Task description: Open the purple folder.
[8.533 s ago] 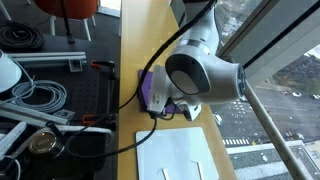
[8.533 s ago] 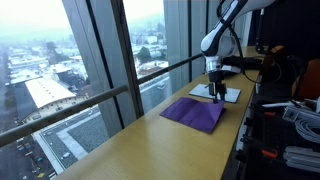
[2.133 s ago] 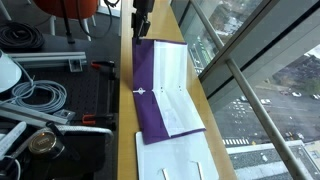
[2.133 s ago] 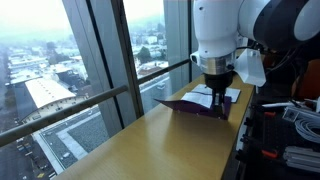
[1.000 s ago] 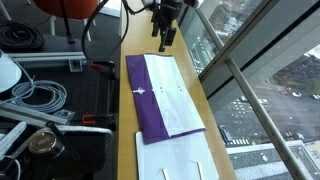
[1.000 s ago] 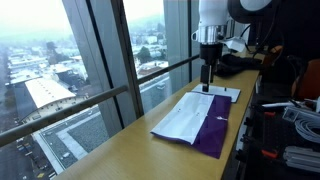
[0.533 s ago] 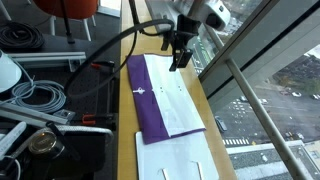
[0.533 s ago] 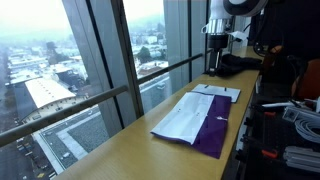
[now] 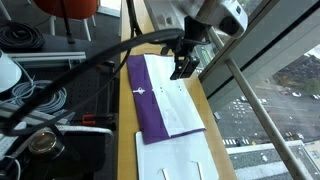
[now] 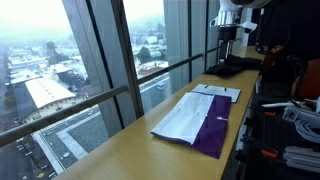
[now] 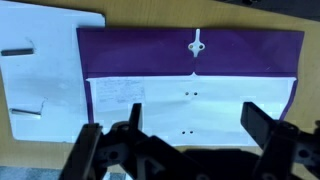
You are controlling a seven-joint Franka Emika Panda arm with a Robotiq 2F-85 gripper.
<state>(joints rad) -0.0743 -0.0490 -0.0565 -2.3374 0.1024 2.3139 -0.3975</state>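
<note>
The purple folder [image 9: 152, 102] lies open and flat on the wooden counter, a purple panel on one side and white paper sheets [image 9: 176, 100] on the other. It also shows in an exterior view [image 10: 212, 130] and in the wrist view [image 11: 190, 60]. My gripper [image 9: 181, 70] hangs above the white sheets, well clear of the folder, fingers spread and empty. In the wrist view its jaws [image 11: 188, 135] are apart over the paper [image 11: 190, 110].
A plain white flat sheet [image 9: 176, 158] lies next to the folder's near end, also in the wrist view [image 11: 45, 70]. Cables and metal parts [image 9: 40, 100] crowd the black bench beside the counter. A window and railing [image 9: 250, 90] run along the counter's other edge.
The folder was shut 8.5 s ago; it now lies open. Over the last second my gripper has risen and moved back over the white sheets, empty.
</note>
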